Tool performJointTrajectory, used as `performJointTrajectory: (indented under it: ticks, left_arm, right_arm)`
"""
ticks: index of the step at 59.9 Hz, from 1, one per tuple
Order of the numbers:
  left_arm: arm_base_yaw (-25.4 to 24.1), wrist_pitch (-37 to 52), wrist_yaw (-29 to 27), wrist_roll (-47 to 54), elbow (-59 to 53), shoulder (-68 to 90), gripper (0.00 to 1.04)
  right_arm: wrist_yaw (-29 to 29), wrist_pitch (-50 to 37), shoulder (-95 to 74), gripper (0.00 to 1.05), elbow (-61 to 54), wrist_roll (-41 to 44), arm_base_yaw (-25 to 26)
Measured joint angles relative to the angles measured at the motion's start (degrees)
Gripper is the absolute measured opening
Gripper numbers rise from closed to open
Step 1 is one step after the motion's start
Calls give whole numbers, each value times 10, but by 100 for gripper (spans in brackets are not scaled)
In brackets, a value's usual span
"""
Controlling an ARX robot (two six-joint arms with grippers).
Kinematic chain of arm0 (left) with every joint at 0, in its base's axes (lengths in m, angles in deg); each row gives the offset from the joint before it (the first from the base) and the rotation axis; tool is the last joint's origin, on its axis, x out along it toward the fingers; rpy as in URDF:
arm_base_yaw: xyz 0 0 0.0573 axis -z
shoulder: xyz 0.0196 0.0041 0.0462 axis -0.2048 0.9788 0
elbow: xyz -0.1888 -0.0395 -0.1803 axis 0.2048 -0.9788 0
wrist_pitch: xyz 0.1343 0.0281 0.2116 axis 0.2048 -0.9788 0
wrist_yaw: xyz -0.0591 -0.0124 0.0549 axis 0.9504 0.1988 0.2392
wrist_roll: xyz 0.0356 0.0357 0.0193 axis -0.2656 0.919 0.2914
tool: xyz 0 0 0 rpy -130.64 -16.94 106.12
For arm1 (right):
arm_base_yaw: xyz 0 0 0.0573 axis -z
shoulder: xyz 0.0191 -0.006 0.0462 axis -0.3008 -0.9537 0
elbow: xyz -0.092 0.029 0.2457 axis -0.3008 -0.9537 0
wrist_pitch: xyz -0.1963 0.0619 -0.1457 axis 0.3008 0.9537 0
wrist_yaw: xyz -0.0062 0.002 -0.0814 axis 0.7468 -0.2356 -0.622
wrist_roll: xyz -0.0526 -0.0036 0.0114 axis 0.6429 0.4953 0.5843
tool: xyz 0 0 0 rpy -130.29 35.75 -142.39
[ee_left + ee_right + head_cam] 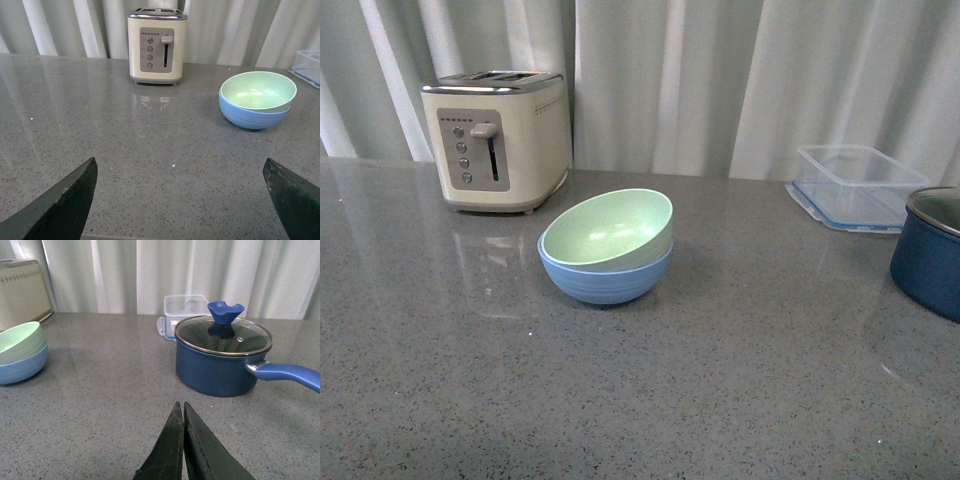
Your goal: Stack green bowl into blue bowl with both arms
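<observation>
The green bowl (608, 230) sits nested inside the blue bowl (605, 280) on the grey countertop, tilted a little so its rim rides higher at the right. Both bowls show again in the left wrist view, green bowl (257, 91) in blue bowl (252, 116), and at the edge of the right wrist view, green bowl (20, 342) over blue bowl (22, 367). My left gripper (180, 167) is open, its fingers wide apart over bare counter, well short of the bowls. My right gripper (181, 406) is shut and empty, away from the bowls. Neither arm appears in the front view.
A cream toaster (500, 135) stands behind the bowls at the back left. A clear plastic container (860, 185) lies at the back right. A dark navy pot (222, 360) with glass lid and blue handle (290, 376) stands ahead of my right gripper. White curtains hang behind the counter.
</observation>
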Motion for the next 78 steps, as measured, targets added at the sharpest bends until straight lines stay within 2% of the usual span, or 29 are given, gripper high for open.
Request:
performJointTrajectory:
  ticks: [27, 33, 44, 68, 76, 78]
  left_arm:
    - [0, 0, 0, 0, 0, 0, 98]
    - [0, 0, 0, 0, 0, 0, 98]
    - [0, 0, 0, 0, 0, 0, 98]
    - [0, 0, 0, 0, 0, 0, 98]
    - [0, 0, 0, 0, 0, 0, 98]
    - [0, 0, 0, 0, 0, 0, 98]
  right_arm:
    - [0, 73, 73, 1, 0, 0, 0]
    - [1, 164, 145, 1, 0, 0, 0]
    - [1, 170, 167, 2, 0, 1, 0]
    - [1, 171, 167, 70, 0, 0, 0]
    - [1, 171, 167, 96, 0, 0, 0]
    - [1, 171, 167, 96, 0, 0, 0]
